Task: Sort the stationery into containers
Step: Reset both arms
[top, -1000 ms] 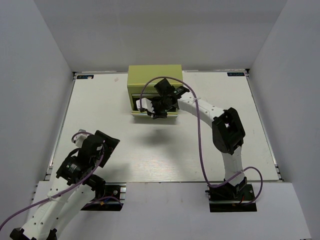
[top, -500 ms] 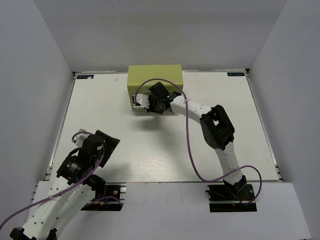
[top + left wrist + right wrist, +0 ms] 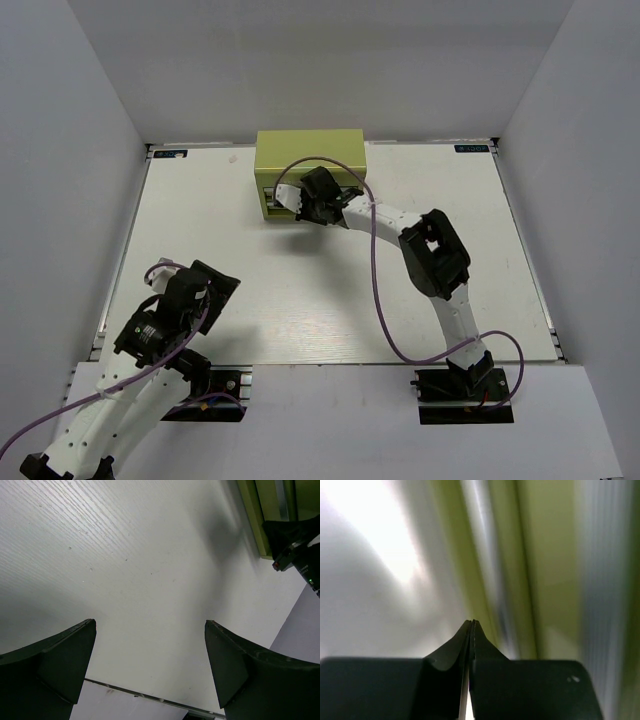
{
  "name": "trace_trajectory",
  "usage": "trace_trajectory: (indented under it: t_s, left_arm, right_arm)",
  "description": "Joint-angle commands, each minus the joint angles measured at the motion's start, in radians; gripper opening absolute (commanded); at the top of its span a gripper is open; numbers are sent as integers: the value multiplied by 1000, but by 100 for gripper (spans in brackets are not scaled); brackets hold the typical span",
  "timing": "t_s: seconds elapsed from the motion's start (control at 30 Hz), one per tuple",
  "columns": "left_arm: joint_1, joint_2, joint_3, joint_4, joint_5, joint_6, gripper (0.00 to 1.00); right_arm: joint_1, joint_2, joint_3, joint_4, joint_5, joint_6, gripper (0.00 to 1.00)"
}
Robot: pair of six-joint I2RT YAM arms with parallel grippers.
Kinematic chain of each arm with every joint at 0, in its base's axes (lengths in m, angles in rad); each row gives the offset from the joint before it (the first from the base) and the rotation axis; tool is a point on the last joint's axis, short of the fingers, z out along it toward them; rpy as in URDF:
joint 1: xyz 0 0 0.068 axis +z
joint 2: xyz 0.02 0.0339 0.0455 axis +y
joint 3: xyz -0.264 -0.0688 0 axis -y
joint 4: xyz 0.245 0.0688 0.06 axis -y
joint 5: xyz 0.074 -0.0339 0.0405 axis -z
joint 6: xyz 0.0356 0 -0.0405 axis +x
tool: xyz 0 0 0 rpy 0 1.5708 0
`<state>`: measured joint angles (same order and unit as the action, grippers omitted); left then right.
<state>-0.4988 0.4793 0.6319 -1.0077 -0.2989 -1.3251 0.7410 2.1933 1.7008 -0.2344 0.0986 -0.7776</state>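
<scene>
The yellow-green metal chest stands at the back middle of the table. My right gripper is shut and empty, its tips pressed against the chest's front, where the drawers look closed. In the right wrist view the shut tips touch the blurred yellow-green front. My left gripper is open and empty, low over the near left of the table; the left wrist view shows bare table between its fingers and the chest's corner far off. No pens, markers or black pouch are in view.
The white table is walled by grey panels on the left, right and back. The right arm stretches from the near right across to the chest, with its purple cable looping above it.
The chest's lower drawer stood pulled out a second ago; my shut right gripper has moved toward the chest and the drawer now looks pushed in. The left arm has not moved.
</scene>
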Motion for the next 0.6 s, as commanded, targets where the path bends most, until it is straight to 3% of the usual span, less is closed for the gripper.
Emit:
trace_trajectory:
  t_s: [0.0,0.07,0.13,0.17,0.2,0.27,0.3,0.33,0.47,0.57]
  left_arm:
    - [5,-7,-1,21,1,4,100]
    - [5,-16,-1,21,1,13,100]
    - [5,-16,-1,30,1,14,100]
    - [5,-16,-11,49,1,26,100]
    - [5,-16,-11,61,12,38,100]
    - [5,-25,-21,105,33,67,100]
    - [5,-25,-31,176,55,116,100]
    - [5,-25,-43,217,69,144,100]
    - [5,-13,-52,401,142,263,100]
    - [5,45,-40,477,168,348,100]
  right_arm:
    - [-14,-130,-23,-107,-271,6,0]
    - [-12,-207,-110,-137,-347,9,0]
    - [-15,-313,-183,-105,-410,64,11]
    - [-15,-338,-200,-86,-415,110,23]
    - [-20,-358,-240,-74,-416,160,48]
    - [-37,-432,-259,-43,-390,258,67]
    - [-46,-461,-268,-43,-370,285,85]
    - [-54,-487,-267,-37,-329,308,90]
    - [-89,-558,-263,-19,-171,472,90]
    - [-111,-605,-295,-11,-7,501,90]
